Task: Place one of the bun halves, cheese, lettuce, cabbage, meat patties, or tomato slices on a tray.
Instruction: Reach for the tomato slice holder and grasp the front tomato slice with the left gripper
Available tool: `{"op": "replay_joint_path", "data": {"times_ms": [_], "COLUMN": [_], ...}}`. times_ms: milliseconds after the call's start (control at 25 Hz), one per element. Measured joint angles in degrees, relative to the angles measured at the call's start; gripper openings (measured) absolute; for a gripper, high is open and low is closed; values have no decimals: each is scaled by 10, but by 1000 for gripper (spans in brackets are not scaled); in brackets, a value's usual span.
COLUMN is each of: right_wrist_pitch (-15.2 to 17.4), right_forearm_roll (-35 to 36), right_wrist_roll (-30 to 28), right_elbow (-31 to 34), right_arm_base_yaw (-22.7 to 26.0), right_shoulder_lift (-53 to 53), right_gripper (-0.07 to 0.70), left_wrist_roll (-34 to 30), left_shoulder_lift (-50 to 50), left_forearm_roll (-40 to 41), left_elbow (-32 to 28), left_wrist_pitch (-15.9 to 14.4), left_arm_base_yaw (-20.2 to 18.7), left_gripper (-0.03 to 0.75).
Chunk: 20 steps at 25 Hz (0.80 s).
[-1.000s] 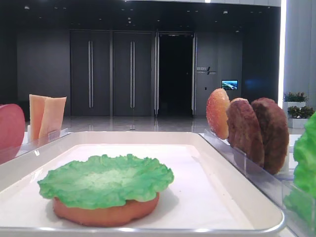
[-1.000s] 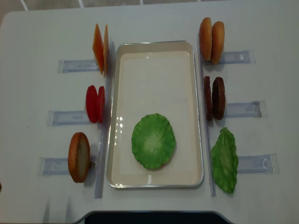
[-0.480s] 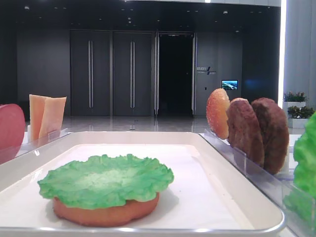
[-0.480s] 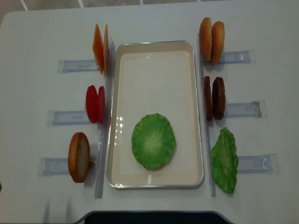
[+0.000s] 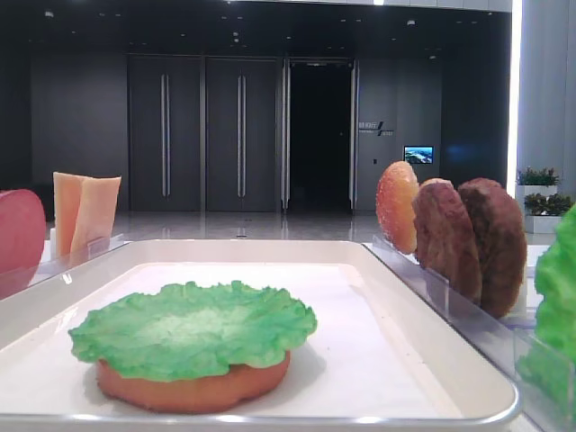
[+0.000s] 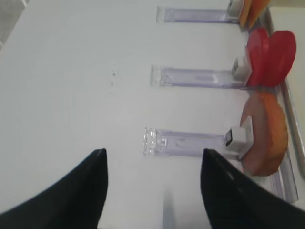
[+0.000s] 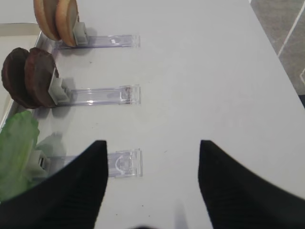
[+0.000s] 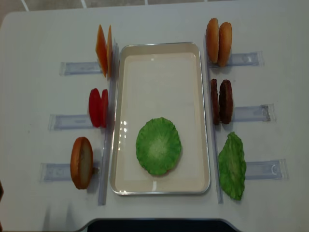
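While both wrist cams look down at the table at a slant, we can see our left gripper (image 6: 153, 191) with its dark fingers spread wide apart, nothing between them, hanging over bare tabletop. Same story for the right gripper (image 7: 152, 183): fingers parted, nothing held, nothing touched.

Just ahead of the left gripper in its wrist view there's a clear holder rack (image 6: 186, 142) with a bun half (image 6: 267, 138) standing on edge at its far end. One rack further up, the tomato slices (image 6: 269, 57) stand on edge too, two red discs leaning together. Ahead of the right gripper, we see a spare lettuce leaf (image 7: 16, 152) propped up at the nearest rack, then the meat patties (image 7: 31, 76) upright on the next one, and two more bun halves (image 7: 57, 16) beyond.

From overhead, the tray (image 8: 195, 121) sits in the middle of the table (image 8: 38, 38) with its long axis running from the near edge to the far one, racks lined up on both sides. The cheese (image 8: 104, 48) stands on edge off the tray's far left corner.

On the tray, toward the near end, a lettuce (image 8: 158, 146) lies flat on top of a bun half (image 5: 193, 387), which only shows in the low side view.
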<state>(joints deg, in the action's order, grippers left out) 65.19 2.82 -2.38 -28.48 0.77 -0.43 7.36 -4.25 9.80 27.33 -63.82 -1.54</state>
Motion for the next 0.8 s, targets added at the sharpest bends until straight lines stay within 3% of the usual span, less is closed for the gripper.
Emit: {"op": "replay_joint_path", "data": {"times_ms": [600,800], "right_wrist_pitch": [0,0], "right_forearm_roll": [0,0], "right_wrist_roll": [0,0], "right_elbow": [0,0], "right_arm_base_yaw": [0,0], "right_shoulder_lift": [0,0], "right_gripper": [429,429], "left_wrist_roll": [0,0], "left_shoulder_lift": [-226,-277], "left_forearm_roll": [4,4], "left_elbow": [1,27], "left_wrist_pitch": [17,23], "left_arm_base_yaw": [0,0], "left_gripper": [471,471]}}
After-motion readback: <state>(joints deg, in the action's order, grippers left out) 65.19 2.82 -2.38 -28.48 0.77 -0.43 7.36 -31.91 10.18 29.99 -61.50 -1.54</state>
